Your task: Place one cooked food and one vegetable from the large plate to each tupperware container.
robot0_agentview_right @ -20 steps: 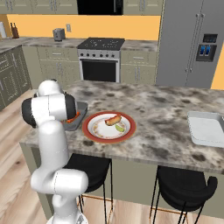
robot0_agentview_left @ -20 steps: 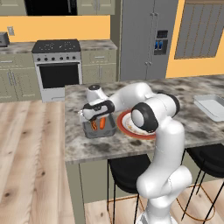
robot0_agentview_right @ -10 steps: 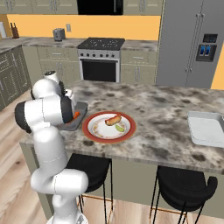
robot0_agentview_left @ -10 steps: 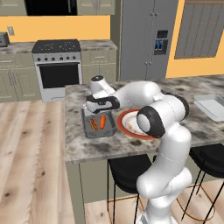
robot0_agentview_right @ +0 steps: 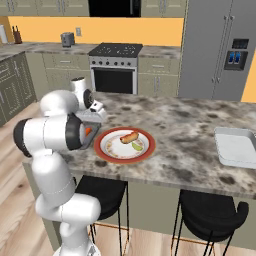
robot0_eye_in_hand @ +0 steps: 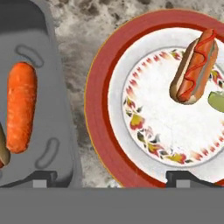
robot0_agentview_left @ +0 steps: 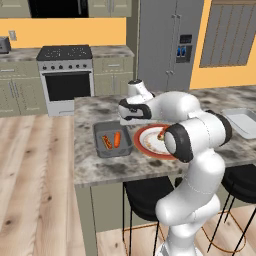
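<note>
Two fingers (robot0_eye_in_hand: 112, 177) stand spread wide, holding nothing, above the gap between the dark grey tub (robot0_eye_in_hand: 52, 87) and the large plate (robot0_eye_in_hand: 98, 109). One carrot (robot0_eye_in_hand: 19, 111) lies in that tub; a hot dog (robot0_eye_in_hand: 194, 65) rests on the plate. The pale tub (robot0_agentview_right: 237, 147) sits well apart along the counter (robot0_agentview_right: 185, 125).

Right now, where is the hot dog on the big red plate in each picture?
Left base view: hot dog peeks out at the plate's right side, just behind the white arm.
Right base view: middle of the picture, lying on the plate.
Hand view: upper right, tilted, ketchup squiggle on top.
Shared landmark: the large plate with its red rim.
</note>
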You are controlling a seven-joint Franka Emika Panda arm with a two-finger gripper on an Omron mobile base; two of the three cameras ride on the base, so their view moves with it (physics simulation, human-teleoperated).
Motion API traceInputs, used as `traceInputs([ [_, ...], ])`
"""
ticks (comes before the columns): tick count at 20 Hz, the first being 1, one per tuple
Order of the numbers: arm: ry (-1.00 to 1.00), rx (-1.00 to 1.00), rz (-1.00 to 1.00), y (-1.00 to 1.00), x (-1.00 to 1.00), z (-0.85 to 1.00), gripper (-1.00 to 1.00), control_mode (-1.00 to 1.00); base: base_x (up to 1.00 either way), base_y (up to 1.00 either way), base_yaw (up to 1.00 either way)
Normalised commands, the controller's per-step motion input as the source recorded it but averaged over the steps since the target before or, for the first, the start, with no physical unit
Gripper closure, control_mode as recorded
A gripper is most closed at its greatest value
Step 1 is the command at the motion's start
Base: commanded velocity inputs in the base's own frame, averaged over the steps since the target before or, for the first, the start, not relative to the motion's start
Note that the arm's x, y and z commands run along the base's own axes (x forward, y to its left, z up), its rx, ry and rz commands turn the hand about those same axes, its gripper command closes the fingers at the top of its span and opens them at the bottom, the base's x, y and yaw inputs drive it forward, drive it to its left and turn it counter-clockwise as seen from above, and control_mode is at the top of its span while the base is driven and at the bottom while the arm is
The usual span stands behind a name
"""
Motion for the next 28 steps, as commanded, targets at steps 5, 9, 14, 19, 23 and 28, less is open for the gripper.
traceInputs([
  [5,0.08,0.0,-0.35,-1.0,0.0,-0.02,-1.0,-1.0,0.0,0.0,0.0],
  [9,0.03,0.07,-0.1,-0.95,0.25,-0.12,-1.0,-1.0,0.0,0.0,0.0],
  [14,0.03,0.09,0.0,-0.72,0.39,-0.19,-1.0,-1.0,0.0,0.0,0.0],
  [19,0.0,0.03,-0.01,-0.31,0.35,-0.48,-1.0,-1.0,0.0,0.0,0.0],
  [23,0.0,0.0,0.01,-0.22,0.85,-0.23,-1.0,-1.0,0.0,0.0,0.0],
  [28,0.0,0.0,0.05,-0.09,0.44,-0.34,-1.0,-1.0,0.0,0.0,0.0],
])
